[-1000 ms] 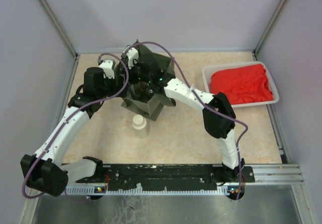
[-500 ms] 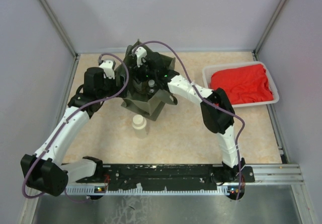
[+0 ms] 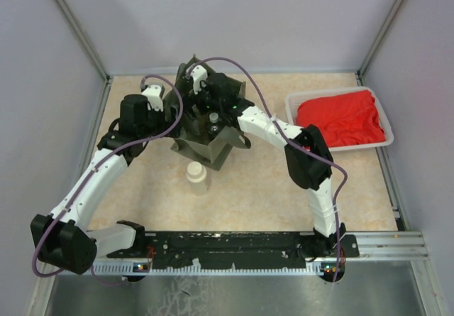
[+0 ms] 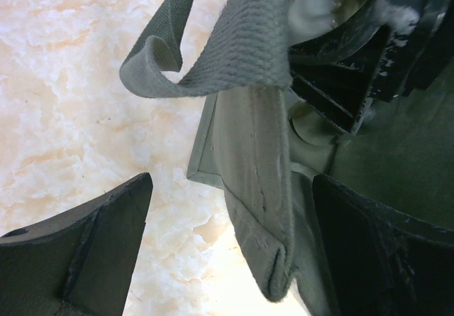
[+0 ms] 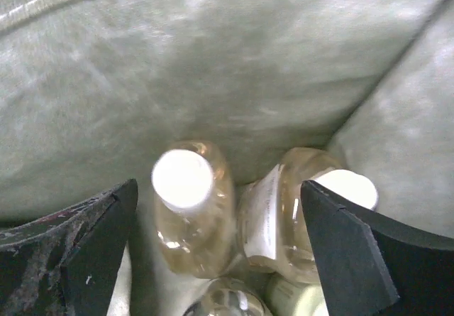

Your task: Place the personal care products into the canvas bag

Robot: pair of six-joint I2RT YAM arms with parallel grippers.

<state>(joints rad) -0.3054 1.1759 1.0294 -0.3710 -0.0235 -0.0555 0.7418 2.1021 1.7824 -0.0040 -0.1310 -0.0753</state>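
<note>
The dark olive canvas bag [image 3: 213,153] stands at the table's middle back. My right gripper [image 3: 206,101] hangs over its mouth, open and holding nothing. In the right wrist view the right gripper [image 5: 218,192] looks down into the canvas bag [image 5: 213,60] at several personal care products: a clear amber bottle with a white cap [image 5: 186,195], a labelled one [image 5: 284,209] beside it, and more below. Another white-capped bottle [image 3: 196,176] stands on the table in front of the bag. My left gripper [image 4: 233,188] is open, with the bag's wall and handle [image 4: 255,153] between its fingers, not clamped.
A white tray [image 3: 291,106] holding a red cloth [image 3: 340,117] sits at the back right. Grey walls enclose the table on three sides. Both arms' purple cables loop over the bag area.
The right gripper moved down and right over the bag's mouth, then opened; its bottle now lies loose inside the bag. The left arm has held still.
</note>
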